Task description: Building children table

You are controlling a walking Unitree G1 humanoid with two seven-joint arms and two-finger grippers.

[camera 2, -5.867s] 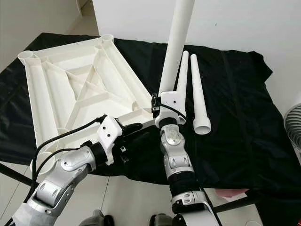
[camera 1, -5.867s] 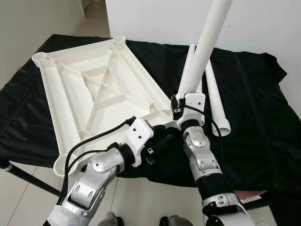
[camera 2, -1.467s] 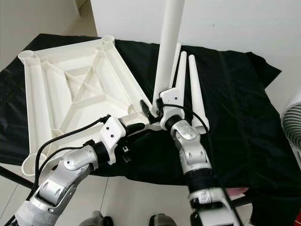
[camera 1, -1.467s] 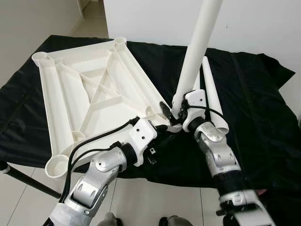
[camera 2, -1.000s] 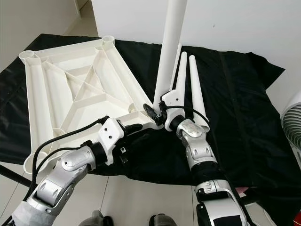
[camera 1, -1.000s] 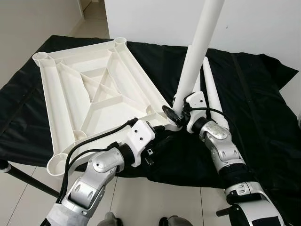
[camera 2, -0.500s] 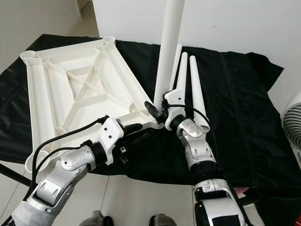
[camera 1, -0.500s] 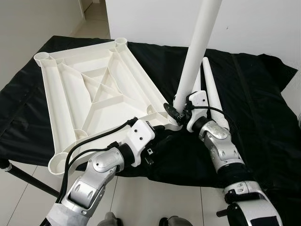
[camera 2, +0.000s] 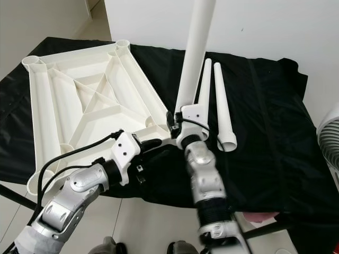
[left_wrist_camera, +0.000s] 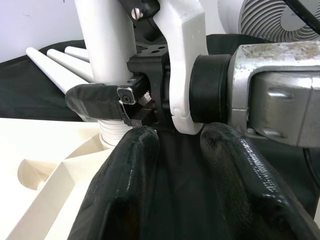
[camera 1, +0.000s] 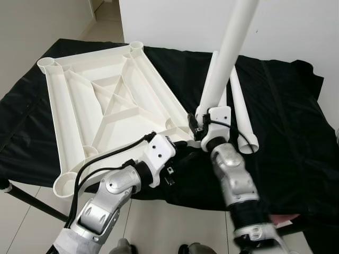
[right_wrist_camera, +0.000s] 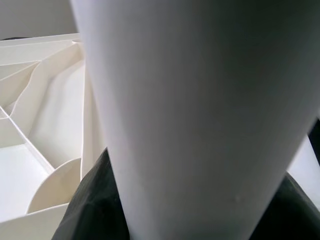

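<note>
Support: a surface covered by a black cloth (camera 1: 286,121), with a white wall behind it and pale floor tiles in front.

Tabletop panel (camera 1: 100,106): a white plastic children's tabletop lying underside up on the left half of the cloth, ribs and diagonal braces showing, a round leg socket at each corner. Its near left corner juts past the front edge of the cloth.

Left gripper (left_wrist_camera: 177,150): low at the front edge of the cloth, just beside the panel's near right corner. Its two black fingers (left_wrist_camera: 125,195) are a narrow gap apart with only black cloth between them, gripping nothing. They point toward the right gripper's wrist, which is very close.

Held leg (camera 1: 225,58): a long white tapered tube standing nearly upright, leaning slightly to the right at its top, its lower threaded end sitting at the near right corner socket of the panel.

Right gripper (camera 1: 197,123): closed around the held leg close to its lower end, one taped finger (left_wrist_camera: 95,100) wrapping the tube just above the socket.

Spare legs (camera 1: 241,114): three more white tubes lying flat on the cloth, side by side behind and right of the right gripper, near the middle of the cloth; the open end of the right one faces the front edge.
</note>
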